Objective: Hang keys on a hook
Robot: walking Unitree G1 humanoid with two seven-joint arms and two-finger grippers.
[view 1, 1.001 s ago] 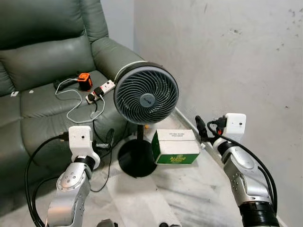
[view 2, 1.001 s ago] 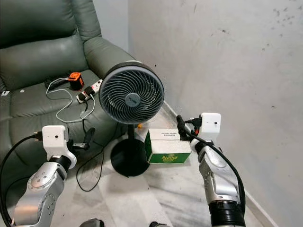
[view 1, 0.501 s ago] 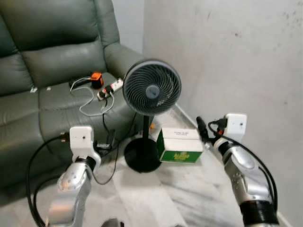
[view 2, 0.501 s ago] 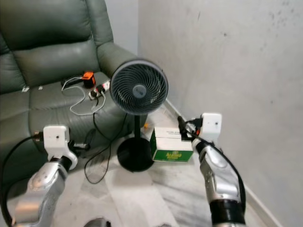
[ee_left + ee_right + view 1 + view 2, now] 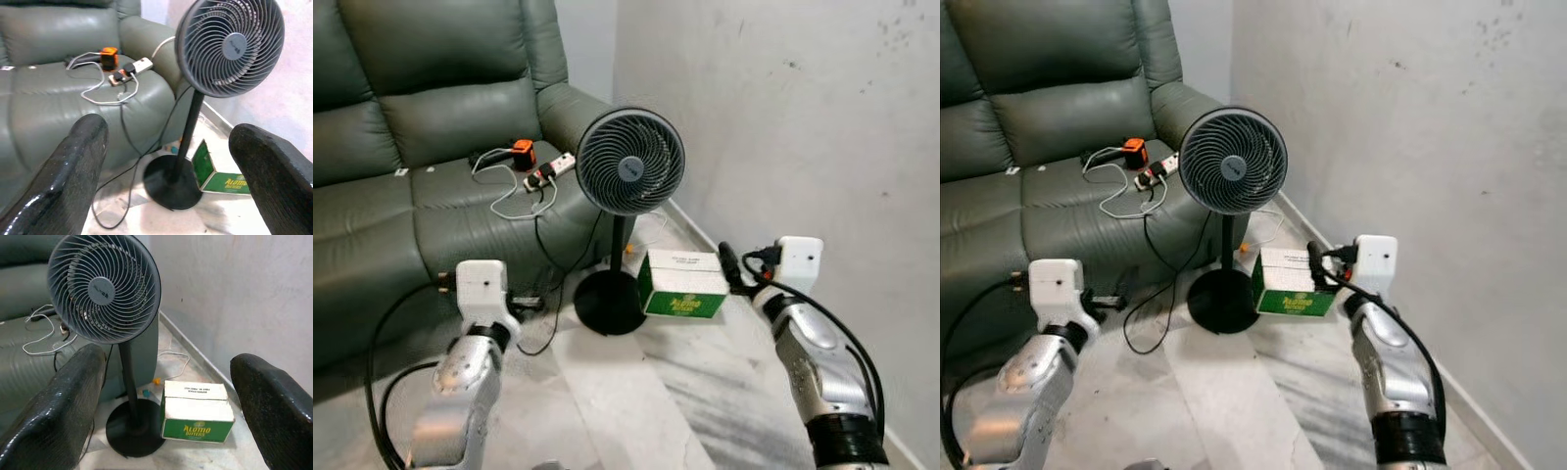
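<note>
You are facing a corner where a dark green leather sofa, padded and creased, meets a rough, mottled grey wall. Neither keys nor a hook can be made out in these views.

Your left gripper is raised in front of you with its two glossy black fingers spread wide and nothing between them. Your right gripper is raised the same way, released, its pebbled black fingers well apart and empty.

On the pale marble-patterned floor just beside the sofa's front corner stands a dark grey pedestal fan: a round head with a spiral wire grille, a thin pole and a flat round black base. A small logo sits on its hub, too small to read.

Touching the base, on the wall side, lies a rectangular cardboard box, white on top with a line of small print you cannot read, green on its side with yellow lettering that reads "Alomo Bitters".

On the sofa seat, near its arm, a white power strip and an orange-and-black gadget lie among loose white cables, and a black cable trails down over the seat's front edge to the floor.
</note>
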